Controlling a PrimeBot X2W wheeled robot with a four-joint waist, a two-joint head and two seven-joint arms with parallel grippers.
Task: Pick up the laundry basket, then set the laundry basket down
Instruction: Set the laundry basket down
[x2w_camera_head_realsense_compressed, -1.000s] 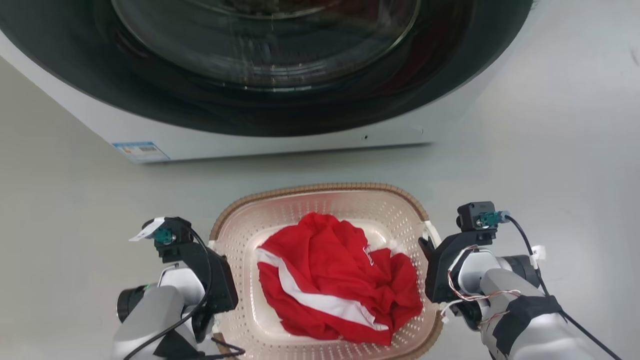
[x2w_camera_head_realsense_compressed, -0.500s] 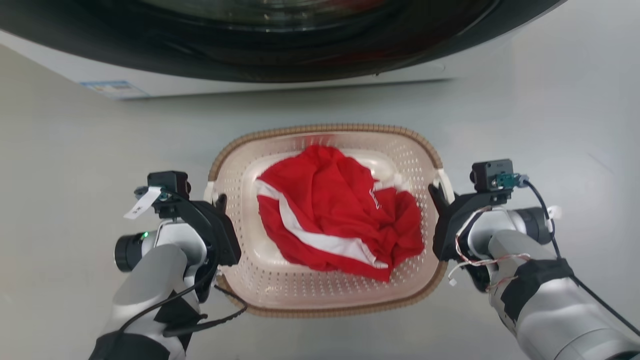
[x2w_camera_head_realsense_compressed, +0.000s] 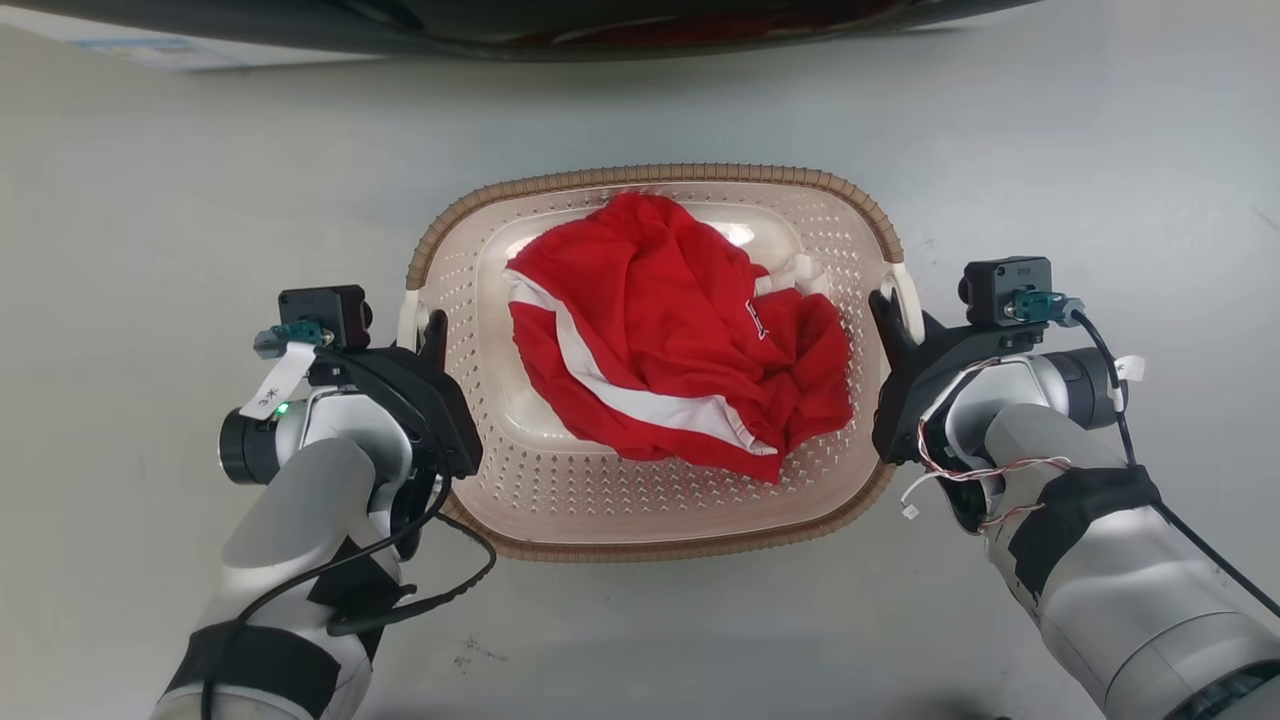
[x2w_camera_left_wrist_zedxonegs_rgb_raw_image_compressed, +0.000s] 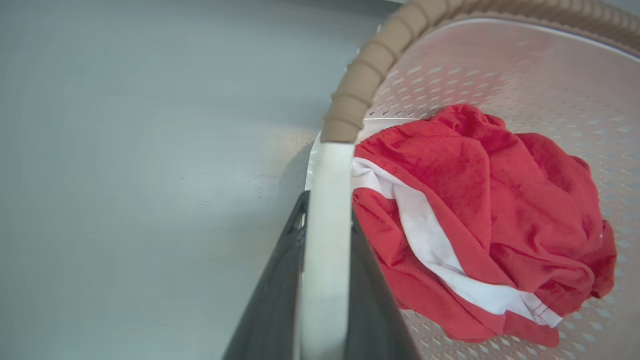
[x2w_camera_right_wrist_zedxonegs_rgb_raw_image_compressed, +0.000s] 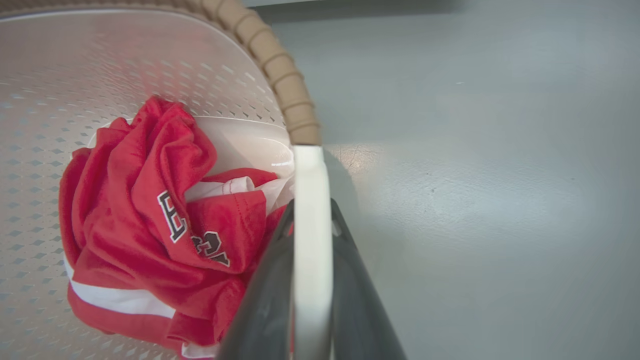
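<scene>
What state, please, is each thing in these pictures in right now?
laundry basket: upright, holding one garment.
red garment: crumpled, lying inside the basket.
left pincer: shut on the basket's left handle.
right pincer: shut on the basket's right handle.
washing machine: door state cannot be told.

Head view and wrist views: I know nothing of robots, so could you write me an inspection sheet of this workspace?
Surface: smooth grey floor, a few small marks.
Job's things: basket, holding a crumpled red garment with a white stripe.
Clutter: nothing seen.
Grippers: left gripper shut on the left handle; right gripper shut on the right handle.
Cables: left cable loops loose by the forearm; right cable and thin wires at the wrist.
Surroundings: washing machine along the top edge.
</scene>
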